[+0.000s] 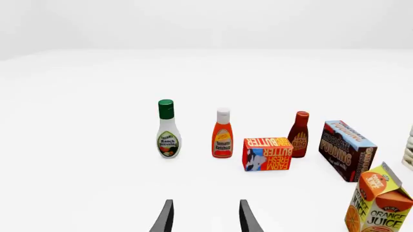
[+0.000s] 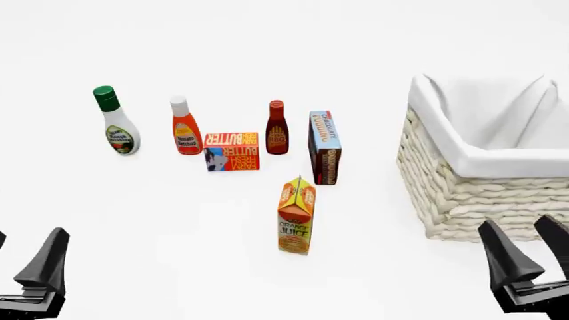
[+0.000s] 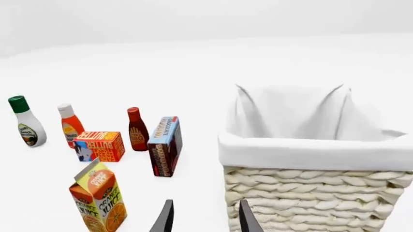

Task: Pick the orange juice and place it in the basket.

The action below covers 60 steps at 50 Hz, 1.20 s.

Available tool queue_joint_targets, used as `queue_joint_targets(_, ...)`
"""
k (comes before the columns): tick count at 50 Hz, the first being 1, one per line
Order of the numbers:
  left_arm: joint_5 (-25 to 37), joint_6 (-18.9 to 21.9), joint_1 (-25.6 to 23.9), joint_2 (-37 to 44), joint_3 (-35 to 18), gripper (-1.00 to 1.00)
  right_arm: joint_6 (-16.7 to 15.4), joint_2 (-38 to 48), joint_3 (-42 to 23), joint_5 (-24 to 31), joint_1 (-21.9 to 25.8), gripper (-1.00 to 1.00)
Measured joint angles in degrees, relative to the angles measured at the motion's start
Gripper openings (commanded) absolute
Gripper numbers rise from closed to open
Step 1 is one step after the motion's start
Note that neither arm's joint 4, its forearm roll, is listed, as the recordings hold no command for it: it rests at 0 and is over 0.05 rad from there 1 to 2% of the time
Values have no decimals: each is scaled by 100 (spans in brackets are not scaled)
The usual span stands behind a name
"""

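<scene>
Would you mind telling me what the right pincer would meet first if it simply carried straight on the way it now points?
Most likely the basket: in the right wrist view its woven wall fills the space just beyond the open right pincer, slightly off-centre. Depth is uncertain.

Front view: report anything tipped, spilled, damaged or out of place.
Nothing stands out. The orange juice, three bottles, butter box and pudding box all stand upright and intact on the table. The basket sits level, and nothing has spilled.

left tool point(image 2: 26, 267): matte black, tapered fingers | right tool point(image 2: 532, 257): matte black, blade-like fingers
</scene>
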Motion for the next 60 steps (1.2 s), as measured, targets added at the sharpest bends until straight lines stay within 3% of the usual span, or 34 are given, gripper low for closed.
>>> queue_joint_targets(10,0,0,0,0,0,100,-69,1529,-416,-863,407,100)
queue_joint_targets(17,0,0,0,0,0,100,-80,2339,-860,-1036,693,100)
queue_joint_targets(45,0,0,0,0,0,100,-272,3730,-2251,-347,1642,100)
queue_joint_targets(60,0,0,0,0,0,100,52,4007,-2882,310,2025,100)
